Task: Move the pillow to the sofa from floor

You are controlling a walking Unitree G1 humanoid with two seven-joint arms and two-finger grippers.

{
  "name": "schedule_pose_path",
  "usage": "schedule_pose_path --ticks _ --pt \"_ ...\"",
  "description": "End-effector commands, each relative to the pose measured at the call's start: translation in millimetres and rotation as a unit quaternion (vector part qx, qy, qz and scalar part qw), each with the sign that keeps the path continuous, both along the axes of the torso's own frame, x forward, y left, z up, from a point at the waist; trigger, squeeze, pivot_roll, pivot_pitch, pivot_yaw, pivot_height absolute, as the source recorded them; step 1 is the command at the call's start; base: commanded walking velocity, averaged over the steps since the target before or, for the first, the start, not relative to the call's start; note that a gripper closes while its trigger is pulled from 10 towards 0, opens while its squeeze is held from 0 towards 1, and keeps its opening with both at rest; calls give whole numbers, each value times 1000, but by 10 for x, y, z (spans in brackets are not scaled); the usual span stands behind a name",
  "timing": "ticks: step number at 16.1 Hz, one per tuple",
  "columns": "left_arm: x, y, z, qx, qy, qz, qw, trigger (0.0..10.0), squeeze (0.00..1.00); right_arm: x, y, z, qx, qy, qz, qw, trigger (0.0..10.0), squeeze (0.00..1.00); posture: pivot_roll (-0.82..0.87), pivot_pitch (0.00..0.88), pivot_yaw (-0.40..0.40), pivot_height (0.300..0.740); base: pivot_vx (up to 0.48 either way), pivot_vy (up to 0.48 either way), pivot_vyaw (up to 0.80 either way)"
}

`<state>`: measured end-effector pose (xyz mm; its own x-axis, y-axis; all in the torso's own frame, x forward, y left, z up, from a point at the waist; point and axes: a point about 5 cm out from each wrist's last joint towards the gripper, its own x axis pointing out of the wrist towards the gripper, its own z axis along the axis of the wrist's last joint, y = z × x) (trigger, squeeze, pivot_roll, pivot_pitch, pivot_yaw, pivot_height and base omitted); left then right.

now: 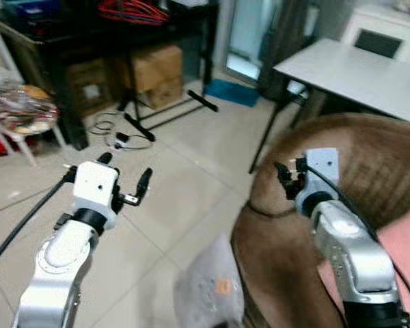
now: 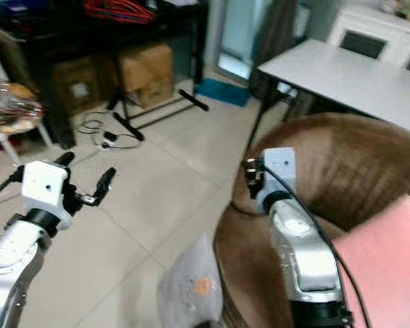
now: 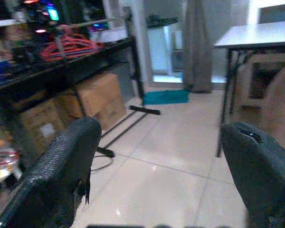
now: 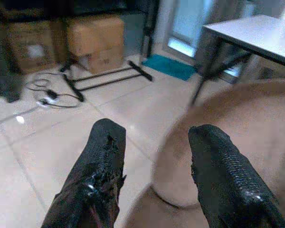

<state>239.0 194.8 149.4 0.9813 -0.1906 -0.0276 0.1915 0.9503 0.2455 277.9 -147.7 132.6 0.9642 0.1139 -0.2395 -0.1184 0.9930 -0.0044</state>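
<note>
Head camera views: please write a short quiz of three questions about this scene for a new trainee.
1. True or false: the left gripper holds something.
2. What is the right gripper above: (a) the table, (b) the edge of the brown sofa, (c) the cardboard boxes?
3. What colour is the soft thing on the sofa?

Key: 1. False, it is open and empty. 2. b. 3. Pink.

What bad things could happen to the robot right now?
1. The left gripper and right gripper are open and hold nothing, and the pillow lies on the floor by the brown sofa, so bending down for it might bump an arm on the sofa.
2. Loose cables lie on the floor ahead; walking that way could tangle the robot's feet.
</note>
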Motion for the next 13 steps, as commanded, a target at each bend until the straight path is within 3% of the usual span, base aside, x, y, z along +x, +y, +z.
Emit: schedule_pose_path --ticks 1,9,13 --pt "6 -20 32 4 -3 -4 1000 10000 243 13 25 48 -1 -9 7 1000 10000 0 24 0 -72 740 281 0 0" --pt "-77 20 -99 42 18 -2 999 10000 212 -12 21 -42 11 7 9 1000 10000 0 37 0 -73 675 34 0 0" --pt "-111 43 -120 40 18 6 999 10000 212 -24 2 -91 12 15 6 1000 10000 0 39 0 -72 641 0 0 0"
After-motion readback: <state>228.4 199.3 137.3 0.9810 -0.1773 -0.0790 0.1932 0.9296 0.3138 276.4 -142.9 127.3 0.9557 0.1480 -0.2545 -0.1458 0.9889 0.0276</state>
